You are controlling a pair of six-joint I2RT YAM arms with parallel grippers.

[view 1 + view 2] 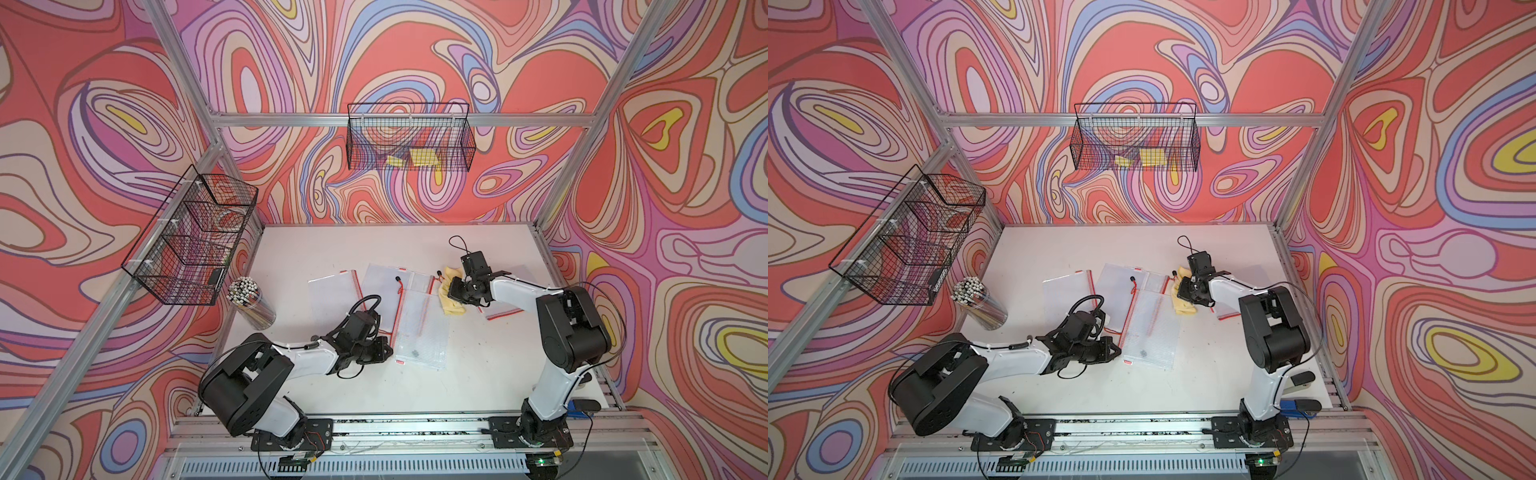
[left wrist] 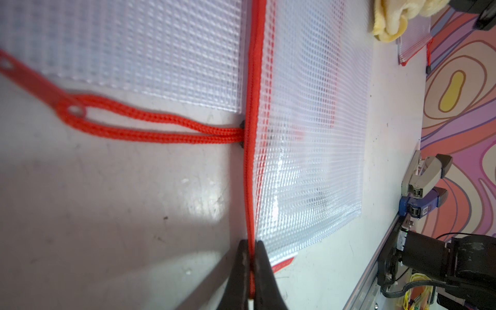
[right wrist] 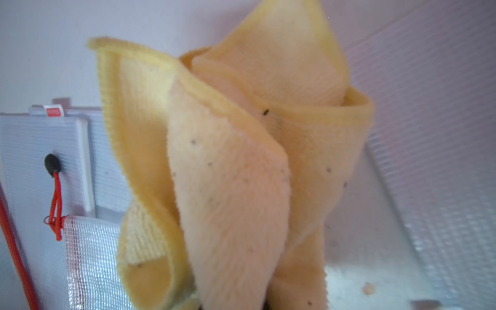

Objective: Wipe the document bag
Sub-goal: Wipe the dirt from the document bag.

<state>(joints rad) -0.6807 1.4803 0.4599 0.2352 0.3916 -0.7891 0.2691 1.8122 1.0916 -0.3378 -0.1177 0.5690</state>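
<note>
The left tool (image 2: 251,261) pinches the red edge of the document bag (image 1: 419,336), which lies mid-way across the desk (image 1: 490,374). The right tool (image 1: 456,291) grips a yellow cloth (image 1: 451,306) just beside it. Other bags (image 1: 332,291) crowd behind, and a pen jar (image 1: 251,305) stands well left.

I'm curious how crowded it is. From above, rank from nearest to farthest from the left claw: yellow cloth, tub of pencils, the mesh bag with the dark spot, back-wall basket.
From the left gripper, top view:
1. Mesh document bag, pinched at its red edge.
2. Yellow cloth, on the right side.
3. Pencil tub, on the left.
4. Wire basket, on the back wall.
</note>
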